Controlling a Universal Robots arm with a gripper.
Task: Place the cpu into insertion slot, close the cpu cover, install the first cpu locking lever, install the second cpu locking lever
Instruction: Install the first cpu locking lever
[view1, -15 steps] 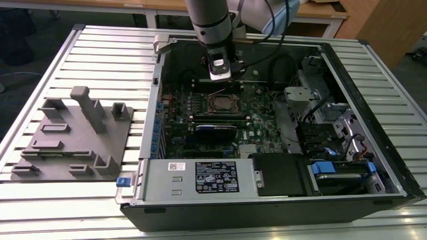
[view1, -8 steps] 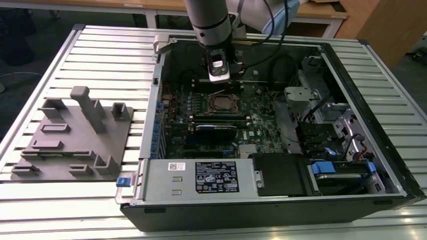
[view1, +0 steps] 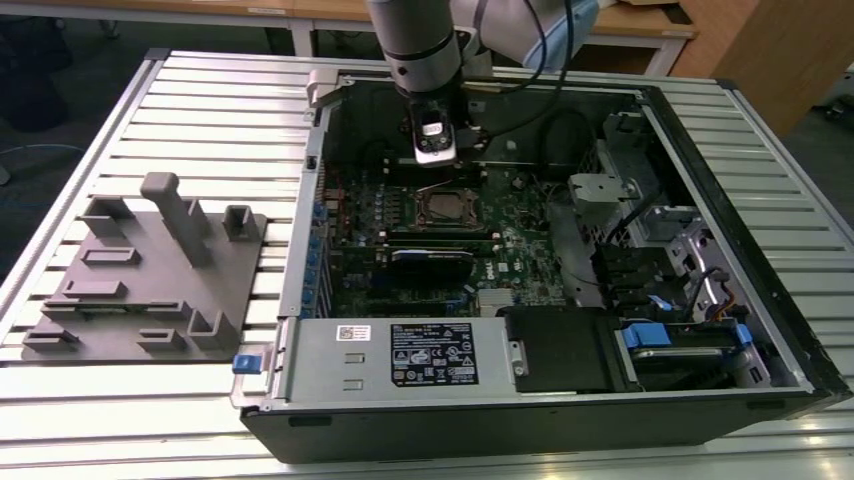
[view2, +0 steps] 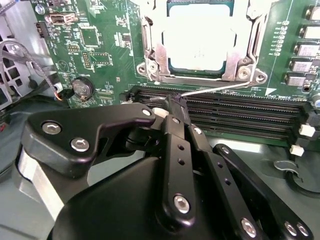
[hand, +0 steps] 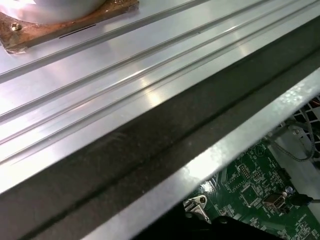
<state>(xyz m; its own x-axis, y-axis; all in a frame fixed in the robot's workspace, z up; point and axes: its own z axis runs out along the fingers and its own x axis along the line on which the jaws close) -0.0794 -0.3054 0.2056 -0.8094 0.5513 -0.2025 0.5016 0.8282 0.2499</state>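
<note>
- CPU is seated in the insertion slot, top centre of the second wrist view; pale metal top faces up. So step one looks done.
- In the exterior view the slot sits mid-frame on the green board, inside the open computer case on the slatted metal surface.
- CPU cover: silvery frame appears to lie around the chip, which shows through the window. Looks closed, but I can't confirm it's fully flat from this angle.
- Locking levers: one thin silver wire lever runs along the lower edge of the socket, right at the tip of the fingers. Can't tell whether it's hooked. Second lever not clearly made out.
- Gripper: black fingers pinched together to a narrow tip, nothing held between them. The tip is touching or just beside the end of that lever, over the black memory slots.
- In the exterior view the gripper hangs straight down just above the socket, upper centre of frame.
- Grey fixture block sits at the exterior view's left, well apart.
- Judgement: chip and cover done, work is on the first lever; both levers not yet confirmed.
</note>
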